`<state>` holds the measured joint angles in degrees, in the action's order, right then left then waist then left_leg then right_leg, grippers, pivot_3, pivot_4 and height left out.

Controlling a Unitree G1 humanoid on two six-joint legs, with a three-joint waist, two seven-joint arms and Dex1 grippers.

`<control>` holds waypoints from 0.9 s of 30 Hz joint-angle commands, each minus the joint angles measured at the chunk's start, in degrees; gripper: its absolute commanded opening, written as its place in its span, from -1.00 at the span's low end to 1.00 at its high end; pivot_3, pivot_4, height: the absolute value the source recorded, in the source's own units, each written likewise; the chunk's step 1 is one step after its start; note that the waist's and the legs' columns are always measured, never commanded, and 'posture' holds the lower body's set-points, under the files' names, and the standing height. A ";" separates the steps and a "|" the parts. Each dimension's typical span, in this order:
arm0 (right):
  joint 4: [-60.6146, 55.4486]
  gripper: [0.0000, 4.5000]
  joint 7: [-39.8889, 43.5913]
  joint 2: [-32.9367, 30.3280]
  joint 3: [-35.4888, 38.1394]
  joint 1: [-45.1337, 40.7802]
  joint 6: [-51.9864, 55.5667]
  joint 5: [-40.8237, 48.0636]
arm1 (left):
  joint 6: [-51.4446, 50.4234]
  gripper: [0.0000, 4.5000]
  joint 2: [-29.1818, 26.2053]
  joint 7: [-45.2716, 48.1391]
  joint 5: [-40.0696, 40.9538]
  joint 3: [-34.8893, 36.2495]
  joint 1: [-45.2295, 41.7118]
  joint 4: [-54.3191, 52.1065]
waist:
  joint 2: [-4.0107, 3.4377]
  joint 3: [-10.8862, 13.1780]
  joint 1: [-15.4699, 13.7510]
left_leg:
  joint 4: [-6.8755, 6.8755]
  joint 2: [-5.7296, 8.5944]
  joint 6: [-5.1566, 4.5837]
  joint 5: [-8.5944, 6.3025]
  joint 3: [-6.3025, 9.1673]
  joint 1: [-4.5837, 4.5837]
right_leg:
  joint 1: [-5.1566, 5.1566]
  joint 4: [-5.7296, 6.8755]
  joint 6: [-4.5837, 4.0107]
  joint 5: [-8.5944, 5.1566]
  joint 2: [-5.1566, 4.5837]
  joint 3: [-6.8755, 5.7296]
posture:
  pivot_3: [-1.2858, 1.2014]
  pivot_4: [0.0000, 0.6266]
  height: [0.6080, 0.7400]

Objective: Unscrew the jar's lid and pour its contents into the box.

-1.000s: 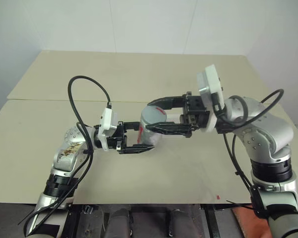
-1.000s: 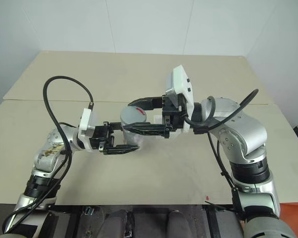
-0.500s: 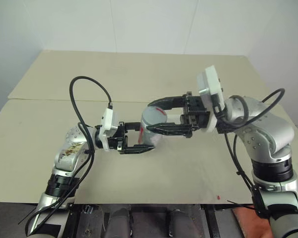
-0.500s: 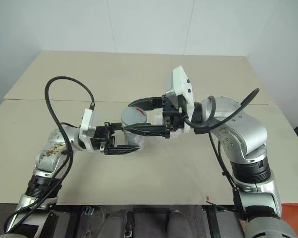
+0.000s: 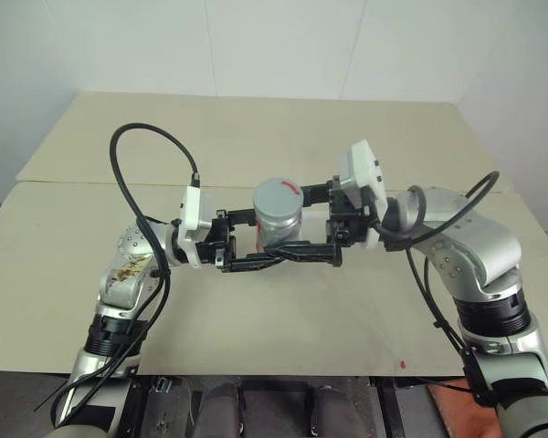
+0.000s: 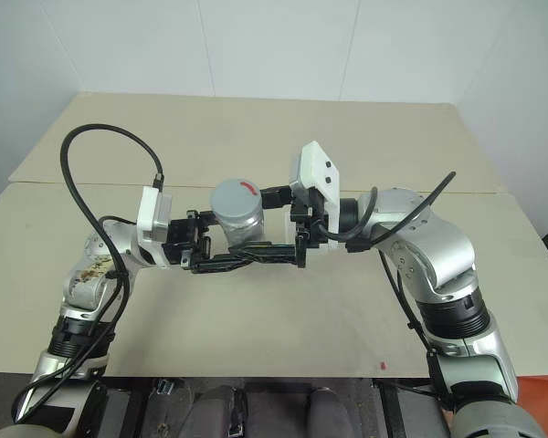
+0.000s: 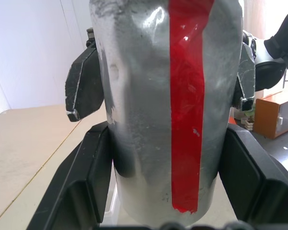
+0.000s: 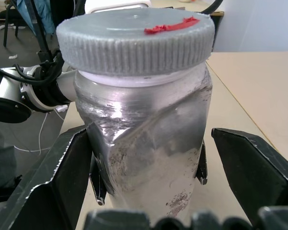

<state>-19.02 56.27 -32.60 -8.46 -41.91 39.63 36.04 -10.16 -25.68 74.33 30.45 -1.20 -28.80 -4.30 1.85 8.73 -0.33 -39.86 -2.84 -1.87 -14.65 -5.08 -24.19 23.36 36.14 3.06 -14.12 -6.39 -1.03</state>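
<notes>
Black left fingers (image 7: 86,187): pressed against both sides of the jar (image 5: 278,224), low on its body; the left gripper (image 5: 265,239) reaches in from the robot's left and grips the jar upright above the table (image 5: 256,137).
Black right fingers (image 8: 62,177): spread wide, one on each side of the jar with a visible gap to the label on one side only; the right gripper (image 5: 292,224) comes in from the robot's right, its near finger crossing just above the left gripper's near finger.
Jar position: between the two grippers, directly in front of both wrist cameras, upright, held off the tabletop.
Jar surface: crinkled silvery-grey label; a vertical red stripe (image 7: 189,100) faces the left wrist camera.
Lid (image 8: 134,40): grey, ribbed round the edge, seated on top of the jar, with a small red mark on its flat top; it sits higher than the right gripper's spread fingers.
Contents: cannot tell, the label hides the inside.
Table: pale beige boards with a seam running across behind the jar; a white wall rises behind the far edge.
Cables: a black cable loops up from each wrist.
</notes>
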 commanded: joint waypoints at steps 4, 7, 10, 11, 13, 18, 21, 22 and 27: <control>-1.47 0.98 -1.11 -0.51 2.04 -0.18 -0.01 0.13 | 1.02 0.27 -0.22 -0.29 1.23 0.71 -0.53 -1.55 | 0.00 0.00 -0.10 | 0.00 0.00 0.00 0.00 0.00 0.01 | 0.00 -0.01 0.00 0.00 0.00 0.00 | 0.03 -0.52 1.00; -1.93 0.98 -2.27 -0.86 3.21 0.31 0.35 0.30 | 1.10 0.27 0.27 -2.53 0.55 1.56 -0.37 0.26 | 0.00 0.00 -0.16 | 0.00 0.00 0.00 0.00 0.01 0.01 | 0.00 0.00 0.00 0.00 0.00 0.00 | 0.03 -0.52 1.00; -2.53 0.98 -3.85 -1.33 4.47 0.96 0.77 0.70 | 1.62 0.27 0.54 -4.89 -0.34 2.16 -0.38 2.27 | 0.00 0.00 -0.21 | 0.00 0.00 0.00 0.00 0.00 0.00 | 0.00 0.00 0.00 0.00 0.00 0.00 | 0.03 -0.52 1.00; -2.84 0.98 -4.52 -1.42 4.95 1.22 0.91 0.82 | 1.94 0.27 0.75 -5.93 -0.72 2.33 -0.46 2.86 | 0.00 0.00 -0.22 | 0.00 0.00 0.00 0.00 0.00 0.00 | 0.00 0.00 0.00 0.00 0.00 0.00 | 0.03 -0.52 1.00; -3.30 0.98 -5.96 -1.38 5.93 1.59 1.37 1.01 | 1.85 0.27 1.18 -7.54 -0.94 2.62 -0.54 3.50 | 0.00 0.00 -0.25 | 0.00 0.00 0.00 0.00 0.00 0.00 | 0.00 -0.01 0.00 0.00 0.00 0.00 | 0.03 -0.52 1.00; -4.30 0.98 -10.25 -0.85 8.67 2.33 2.42 1.52 | 4.33 0.27 2.21 -12.52 -4.87 1.97 -0.16 5.42 | 0.00 0.00 -0.28 | 0.00 0.00 0.00 0.00 0.00 0.00 | 0.00 0.00 0.00 0.00 0.00 0.00 | 0.03 -0.52 1.00; -5.56 0.98 -13.93 -0.23 10.44 3.14 3.06 1.88 | 6.16 0.27 3.78 -17.68 -8.07 1.93 -0.37 6.82 | 0.00 0.00 -0.31 | -0.01 0.01 0.00 0.00 -0.03 0.00 | 0.00 -0.01 0.00 0.00 -0.01 0.01 | 0.03 -0.52 1.00; -6.13 0.98 -15.73 0.18 11.03 3.43 3.30 1.74 | 6.61 0.27 4.47 -19.79 -9.28 1.87 -0.48 7.17 | 0.00 0.00 -0.31 | -0.01 0.01 0.00 0.00 -0.03 0.00 | 0.00 -0.01 0.00 0.00 -0.01 0.00 | 0.03 -0.52 1.00; -7.45 0.98 -26.30 3.91 13.37 2.41 6.10 1.24 | 8.59 0.27 7.08 -28.09 -15.27 0.75 -0.24 8.19 | 0.00 0.00 -0.32 | 0.00 0.01 0.00 0.00 -0.04 -0.01 | -0.01 0.01 0.01 0.01 -0.01 -0.01 | 0.03 -0.52 1.00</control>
<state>-24.19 33.07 -29.05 2.79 -38.00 44.78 37.09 -3.52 -19.06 48.76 16.79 -0.19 -28.68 4.52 1.85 8.73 -0.66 -39.86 -2.83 -1.86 -14.64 -5.14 -24.20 23.35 36.16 3.07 -14.11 -6.40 -1.04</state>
